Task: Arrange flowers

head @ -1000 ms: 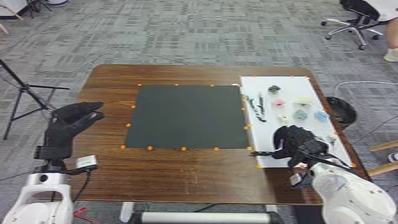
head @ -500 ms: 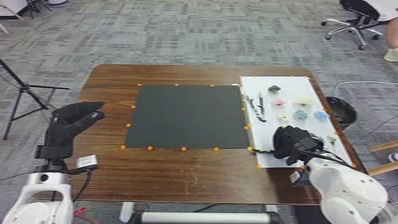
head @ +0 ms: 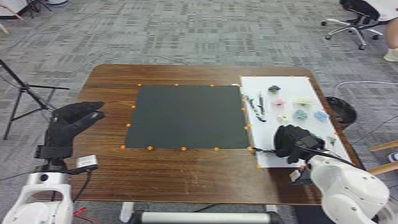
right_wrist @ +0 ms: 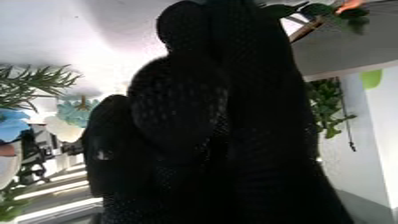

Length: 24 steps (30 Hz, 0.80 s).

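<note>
The flowers to be put together lay on the white sheet [head: 286,83], by the right side of the brown surface [head: 169,175]. There was a pink flower [head: 279,102], a cream flower [head: 303,101], a teal flower [head: 300,115] and a blue flower [head: 321,116]. They sat a bit apart, maybe so that one could be picked up without pulling the rest. Two long dark stems [head: 260,107] lay side by side near the sheet's inner edge. The big dark mat [head: 187,117] was in the middle, which looked like a good spot to make the picture with them. Small orange bits [head: 183,148] sat along its edges, perhaps to keep it flat. The right hand [head: 291,142] was low over the near end of the sheet, with a leafy stem [head: 264,150] sticking out beside it. I could not tell if that hand was open or closed, or if it had the stem. If it did, a soft, sure hold was needed, as leaves could bend or catch on others. The left hand [head: 69,125] was open and empty over the other side, out of the way. The job seemed to be near its start.
</note>
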Tool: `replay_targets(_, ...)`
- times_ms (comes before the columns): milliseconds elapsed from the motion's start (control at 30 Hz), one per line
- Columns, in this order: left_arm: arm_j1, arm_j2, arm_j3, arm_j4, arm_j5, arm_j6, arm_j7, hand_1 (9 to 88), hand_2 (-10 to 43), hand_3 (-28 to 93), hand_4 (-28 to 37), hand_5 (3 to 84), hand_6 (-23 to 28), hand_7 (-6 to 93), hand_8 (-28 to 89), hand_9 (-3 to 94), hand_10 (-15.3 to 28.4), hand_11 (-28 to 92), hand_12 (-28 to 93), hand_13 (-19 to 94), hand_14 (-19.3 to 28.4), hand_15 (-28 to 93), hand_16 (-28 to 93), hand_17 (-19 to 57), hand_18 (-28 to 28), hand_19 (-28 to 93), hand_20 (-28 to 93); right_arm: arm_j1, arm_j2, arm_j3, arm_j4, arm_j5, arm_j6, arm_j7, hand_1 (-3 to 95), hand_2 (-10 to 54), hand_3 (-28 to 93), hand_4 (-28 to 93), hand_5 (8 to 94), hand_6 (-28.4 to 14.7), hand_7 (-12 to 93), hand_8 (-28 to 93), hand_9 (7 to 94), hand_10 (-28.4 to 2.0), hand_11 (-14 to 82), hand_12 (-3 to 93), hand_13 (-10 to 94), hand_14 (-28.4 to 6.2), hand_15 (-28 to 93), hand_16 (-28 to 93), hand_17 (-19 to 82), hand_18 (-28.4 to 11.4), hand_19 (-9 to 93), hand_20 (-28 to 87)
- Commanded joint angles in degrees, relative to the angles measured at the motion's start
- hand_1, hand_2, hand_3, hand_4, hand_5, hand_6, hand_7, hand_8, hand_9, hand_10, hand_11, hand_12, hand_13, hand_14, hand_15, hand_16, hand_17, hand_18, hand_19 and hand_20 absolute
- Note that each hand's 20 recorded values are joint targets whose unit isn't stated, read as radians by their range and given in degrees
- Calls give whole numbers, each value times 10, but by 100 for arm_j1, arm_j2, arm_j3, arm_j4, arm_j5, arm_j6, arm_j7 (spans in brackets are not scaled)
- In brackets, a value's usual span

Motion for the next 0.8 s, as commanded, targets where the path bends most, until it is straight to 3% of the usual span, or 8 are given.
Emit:
replay_targets(33,37,-14,-25,-37,-1,-24,1,345,-95,629,-142,572,20,191,-72,601,143,320,175,492,180,388,32,94,152,293,348,-112,92,-93,162,68,540,-69,819,-95,-45,376,775,-21,251,230,925,-91,186,425,937,-10,472,347,684,-78,871,458)
replay_targets(167,66,-5,-47,-52,-15,-7,10,345,-94,628,-142,572,20,189,-72,601,143,320,175,491,180,389,32,94,152,294,348,22,88,0,-6,405,711,-34,818,-95,-44,382,775,-22,259,226,926,-92,199,423,937,-9,483,343,687,-78,876,458)
replay_targets(300,15,62,-49,10,-80,-39,11,345,-94,629,-141,572,20,190,-72,601,143,320,175,492,180,389,32,94,152,294,348,192,107,129,-279,1164,711,212,829,-95,-77,414,775,-22,267,223,926,-91,204,420,937,-9,493,334,690,-78,884,452)
replay_targets(367,-15,158,-54,74,-189,-35,-4,345,-94,629,-141,572,20,191,-72,601,143,320,176,491,180,388,32,94,152,294,348,315,150,150,-397,1458,626,308,855,-95,-151,464,775,-23,273,221,927,-93,209,417,937,-8,499,326,690,-77,889,441)
replay_targets(533,-112,366,-70,249,-486,7,18,339,-89,632,-145,572,20,192,-71,602,145,317,174,494,182,385,30,98,154,288,343,815,228,35,-593,2616,496,656,866,-95,-183,490,776,-25,271,223,927,-93,215,412,937,-8,504,322,696,-74,892,437)
replay_targets(700,-234,466,-19,451,-724,243,38,265,-14,657,-227,574,20,189,-73,600,149,282,164,496,181,318,27,122,145,215,298,1788,25,-504,-511,4083,503,962,877,-95,-205,505,779,-29,268,224,929,-93,219,407,937,-10,513,313,702,-71,895,432)
replay_targets(767,-321,534,42,538,-816,387,15,213,75,671,-275,580,17,179,-76,604,150,263,158,485,180,268,29,128,138,162,275,2233,-102,-804,-429,4441,454,1007,884,-95,-220,516,781,-29,267,224,929,-94,221,407,937,-12,518,309,706,-72,898,430)
replay_targets(800,-341,536,22,569,-795,384,1,201,127,655,-281,586,13,171,-76,606,151,251,154,481,178,244,26,128,134,143,264,2488,-161,-998,-376,4652,467,1041,884,-95,-221,517,782,-30,267,224,930,-95,221,406,937,-13,520,308,707,-72,900,430)
